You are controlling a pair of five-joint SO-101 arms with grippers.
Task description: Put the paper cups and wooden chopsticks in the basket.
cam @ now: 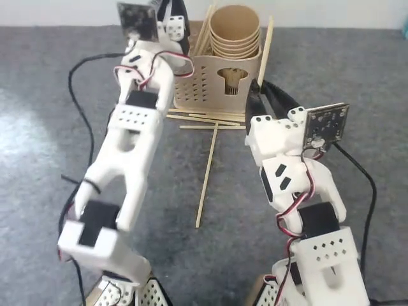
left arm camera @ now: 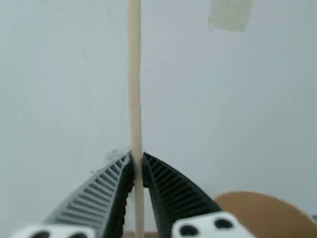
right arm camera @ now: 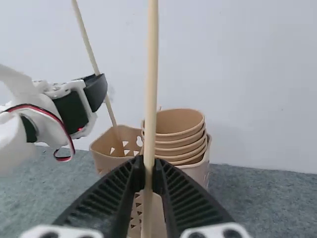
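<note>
The left gripper point(left arm camera: 137, 166) is clenched on a chopstick point(left arm camera: 133, 74), which is held upright between its fingers. In the high view it is seen at the top of the frame, just beside the left rim of the basket point(cam: 197, 86). The right gripper point(right arm camera: 148, 171) is likewise clamped on a second chopstick point(right arm camera: 151, 59), which is held upright at the basket's right corner. Whether its lower end sits inside the wall or outside cannot be told. The cups point(cam: 234, 29) are stacked in the basket at top centre, with several sticks already stood beside them. Loose chopsticks point(cam: 205, 118) are left on the mat point(cam: 51, 127) just below the basket, and one long stick point(cam: 207, 175) is pointed toward the middle of the frame. If either stick is let go with its tip outside the rim or resting on a cup edge, it would likely be dropped back onto the mat. With both arms crowded over one light basket, the basket could be nudged or tipped, or the grippers knocked together.
</note>
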